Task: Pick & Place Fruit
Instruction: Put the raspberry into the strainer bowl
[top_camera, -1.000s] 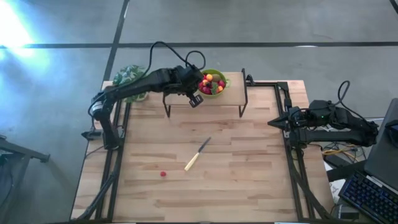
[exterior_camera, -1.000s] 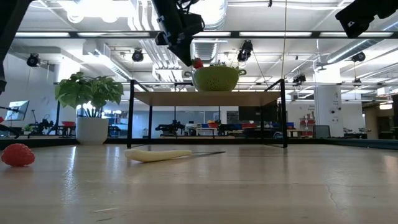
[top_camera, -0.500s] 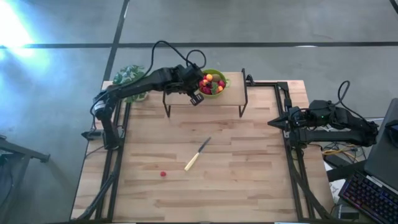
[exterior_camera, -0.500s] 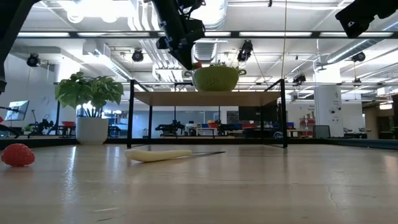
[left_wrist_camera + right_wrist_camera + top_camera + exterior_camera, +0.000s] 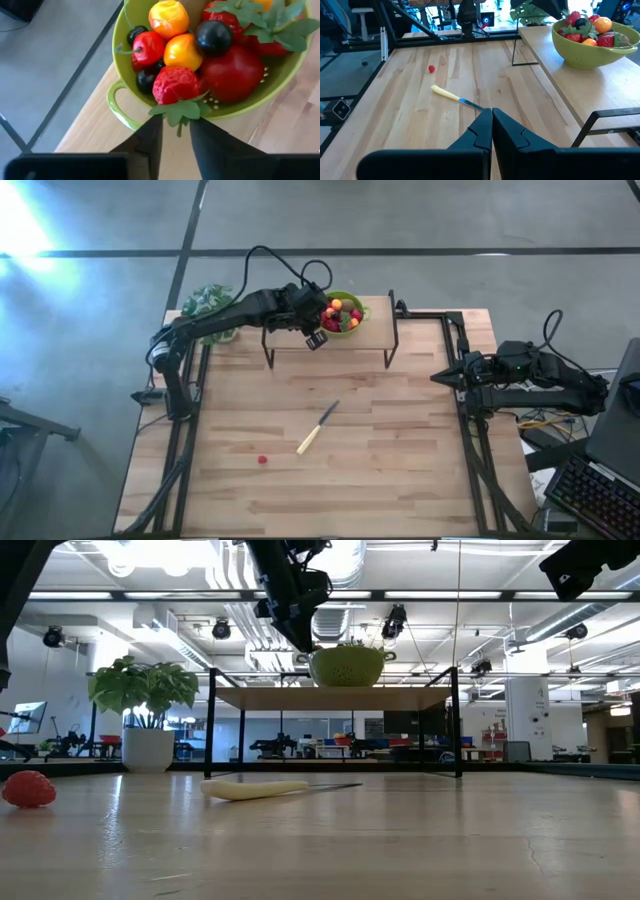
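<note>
A green colander (image 5: 342, 313) full of fruit stands on a raised wooden shelf (image 5: 375, 330) at the table's far side. My left gripper (image 5: 176, 122) hovers at the colander's near-left rim (image 5: 120, 95), fingers open. A red strawberry (image 5: 175, 85) lies on the other fruit just inside that rim, its green stem (image 5: 178, 127) hanging between my fingertips. Another strawberry (image 5: 262, 460) lies on the table near the front left. My right gripper (image 5: 492, 112) waits shut at the table's right edge (image 5: 437, 378). My left gripper stands with one finger on each side of the strawberry's leaves and stem (image 5: 178, 127), slanting down from the colander's left. Whether a fingertip (image 5: 155, 127) touches the leaves I cannot tell. The strawberry rests on the fruit in the colander.
A pale-handled knife (image 5: 318, 428) lies mid-table. A leafy potted plant (image 5: 205, 302) stands at the far left corner. The shelf stands on thin black legs (image 5: 210, 725), with open table beneath it and in front.
My left gripper has let go of the red strawberry. In the low view the strawberry showed at its fingertips above the colander's rim and has now sunk out of sight behind that rim. The arm itself has kept its place.
</note>
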Motion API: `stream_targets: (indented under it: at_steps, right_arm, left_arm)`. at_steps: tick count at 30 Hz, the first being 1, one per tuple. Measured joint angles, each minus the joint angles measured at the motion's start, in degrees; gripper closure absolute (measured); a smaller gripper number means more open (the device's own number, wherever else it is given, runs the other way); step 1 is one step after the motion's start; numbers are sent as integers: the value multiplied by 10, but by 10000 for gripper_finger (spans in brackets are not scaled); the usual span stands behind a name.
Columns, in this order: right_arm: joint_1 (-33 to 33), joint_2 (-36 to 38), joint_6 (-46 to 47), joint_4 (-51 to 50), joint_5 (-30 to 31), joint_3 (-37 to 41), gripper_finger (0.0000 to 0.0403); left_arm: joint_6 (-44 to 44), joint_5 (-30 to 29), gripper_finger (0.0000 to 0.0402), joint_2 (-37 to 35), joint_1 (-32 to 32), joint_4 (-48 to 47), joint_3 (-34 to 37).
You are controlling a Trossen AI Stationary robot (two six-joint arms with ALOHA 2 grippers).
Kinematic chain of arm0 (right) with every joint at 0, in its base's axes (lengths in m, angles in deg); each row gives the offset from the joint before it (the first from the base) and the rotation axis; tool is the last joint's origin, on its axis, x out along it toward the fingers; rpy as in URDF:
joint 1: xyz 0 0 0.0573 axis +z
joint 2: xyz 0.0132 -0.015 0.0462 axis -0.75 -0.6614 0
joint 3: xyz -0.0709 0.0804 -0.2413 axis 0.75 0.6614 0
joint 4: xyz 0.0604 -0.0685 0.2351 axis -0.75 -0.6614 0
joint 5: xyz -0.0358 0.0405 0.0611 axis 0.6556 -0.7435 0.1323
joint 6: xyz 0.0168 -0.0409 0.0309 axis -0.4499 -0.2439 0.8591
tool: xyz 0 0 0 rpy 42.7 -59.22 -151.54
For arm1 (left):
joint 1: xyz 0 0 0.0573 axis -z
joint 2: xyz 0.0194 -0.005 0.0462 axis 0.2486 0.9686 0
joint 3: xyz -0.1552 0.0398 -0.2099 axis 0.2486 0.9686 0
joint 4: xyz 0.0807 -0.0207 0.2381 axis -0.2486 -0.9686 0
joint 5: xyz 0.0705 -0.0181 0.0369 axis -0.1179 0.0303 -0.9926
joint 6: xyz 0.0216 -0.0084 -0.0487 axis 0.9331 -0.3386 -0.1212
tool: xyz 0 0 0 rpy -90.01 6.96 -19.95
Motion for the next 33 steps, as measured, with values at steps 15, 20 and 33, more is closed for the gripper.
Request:
stream_targets:
  at_steps: [15, 20, 33]
  right_arm:
    - [0, 0, 0, 0, 0, 0, 394]
    - [0, 0, 0, 0, 0, 0, 394]
    - [0, 0, 0, 0, 0, 0, 394]
  left_arm:
    - [-20, 16, 238, -57, 5, -107, 0]
    - [-49, 44, 247, -62, 9, -134, 0]
    - [-134, 138, 252, -71, 106, -329, 50]
